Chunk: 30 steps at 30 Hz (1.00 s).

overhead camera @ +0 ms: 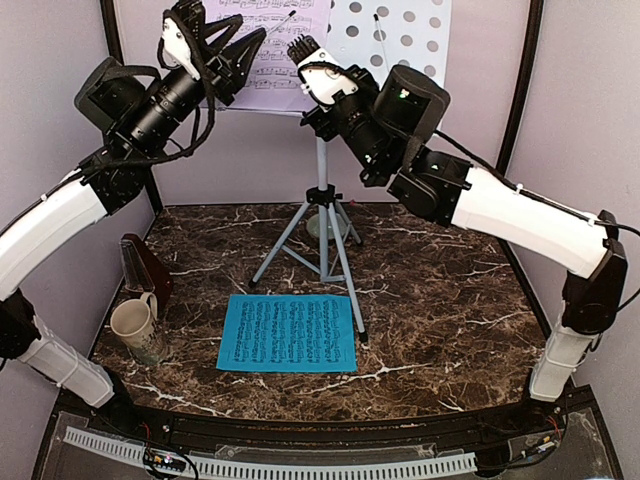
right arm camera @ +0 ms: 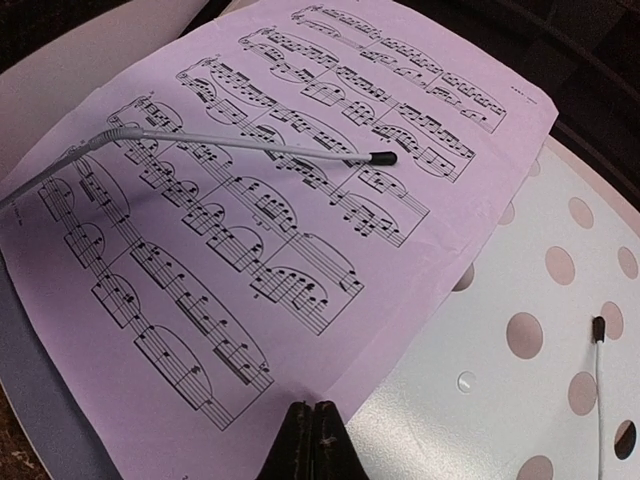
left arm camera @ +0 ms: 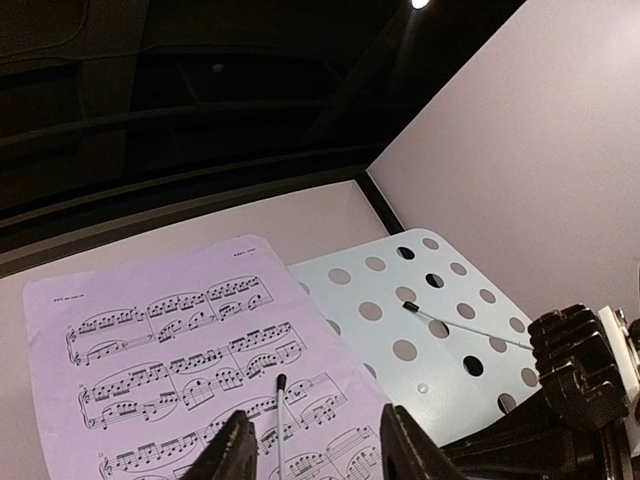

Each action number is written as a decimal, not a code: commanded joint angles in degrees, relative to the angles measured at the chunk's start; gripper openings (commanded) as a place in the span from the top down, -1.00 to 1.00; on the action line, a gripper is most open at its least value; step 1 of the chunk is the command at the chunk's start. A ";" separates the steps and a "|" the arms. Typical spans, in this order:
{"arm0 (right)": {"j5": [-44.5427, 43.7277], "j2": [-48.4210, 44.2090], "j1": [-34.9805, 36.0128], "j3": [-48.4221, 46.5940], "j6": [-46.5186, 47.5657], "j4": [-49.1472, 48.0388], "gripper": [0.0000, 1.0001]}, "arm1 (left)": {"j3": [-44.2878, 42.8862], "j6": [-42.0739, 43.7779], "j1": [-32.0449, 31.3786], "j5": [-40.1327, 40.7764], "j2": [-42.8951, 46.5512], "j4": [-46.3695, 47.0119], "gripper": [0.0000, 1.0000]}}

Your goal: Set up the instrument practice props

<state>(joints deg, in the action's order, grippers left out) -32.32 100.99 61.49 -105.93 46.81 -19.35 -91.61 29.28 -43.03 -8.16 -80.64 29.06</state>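
The silver tripod music stand (overhead camera: 325, 230) stands at the back middle of the table, its perforated grey tray (overhead camera: 400, 35) at the top. The lilac sheet (overhead camera: 280, 55) lies on the tray's left half under a thin wire retainer (right arm camera: 250, 145). My left gripper (left arm camera: 320, 450) is open in front of that sheet (left arm camera: 170, 350), its fingers either side of the wire's tip (left arm camera: 280, 382). My right gripper (right arm camera: 313, 410) is shut, tips against the sheet's right edge (right arm camera: 300, 200); I cannot tell if paper is pinched. The bright-blue sheet (overhead camera: 288, 333) lies flat on the table. The dark-brown metronome (overhead camera: 143, 265) stands at the left.
A cream mug (overhead camera: 135, 328) stands just in front of the metronome. A second wire retainer (left arm camera: 470, 330) lies across the bare right half of the tray. Pale walls close the back and both sides. The table top is dark marble (overhead camera: 440, 300).
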 commanded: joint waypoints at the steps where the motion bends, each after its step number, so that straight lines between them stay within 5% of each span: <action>1: 0.89 -2.87 0.07 1.50 -0.85 -2.20 0.87 | 2.14 -0.66 -0.36 -0.91 4.25 2.14 0.07; 6: 4.38 -4.89 0.53 2.70 -2.23 -2.14 0.59 | 4.52 -1.07 -0.39 0.24 7.41 1.08 -0.14; 15: 14.84 -9.29 1.34 4.72 -7.91 1.91 -0.25 | 11.90 -7.67 -0.50 7.04 16.04 -8.18 -0.48; 20: 20.65 -14.31 1.43 6.67 -13.24 7.71 -0.61 | 19.85 -15.69 -0.48 9.24 20.87 -17.18 -0.54; 30: 29.67 -23.33 1.34 20.41 -24.30 17.40 -0.99 | 41.14 -42.42 -0.24 12.08 29.06 -28.98 -0.55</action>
<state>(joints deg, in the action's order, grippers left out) -7.77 79.35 62.63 -90.17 29.61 -7.11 -54.57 0.05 -43.31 1.56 -53.74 7.11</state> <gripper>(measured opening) 0.977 0.774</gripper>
